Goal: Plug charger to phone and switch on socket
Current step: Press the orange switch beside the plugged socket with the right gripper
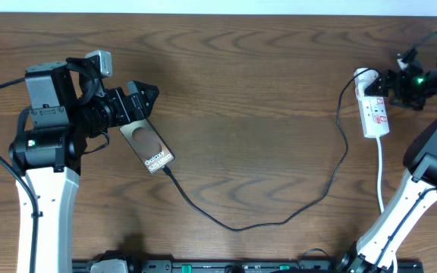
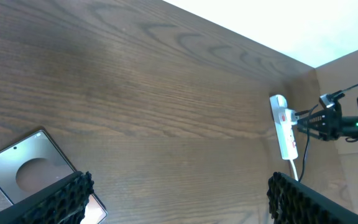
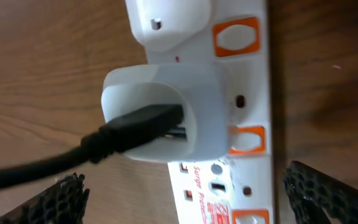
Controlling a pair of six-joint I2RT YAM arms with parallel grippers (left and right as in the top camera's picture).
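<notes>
Phone (image 1: 149,145), flat dark-bronze slab, on brown wooden bench (image 1: 249,91) in overhead view, my left jaws at its top end. Thin black charger cable (image 1: 234,227) runs from phone's lower end to white oblong socket strip (image 1: 375,112), my right jaws beside it.
Left wrist: my jaws wide, empty, phone (image 2: 27,171) by one finger.
Right wrist: my jaws wide, empty, over socket strip (image 3: 253,81); charger cable (image 3: 129,127) sits in white adapter (image 3: 166,87).

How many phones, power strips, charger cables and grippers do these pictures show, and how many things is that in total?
Phone: 1
Power strip: 1
Charger cable: 1
Grippers: 2, the left gripper and the right gripper
Total: 5
</notes>
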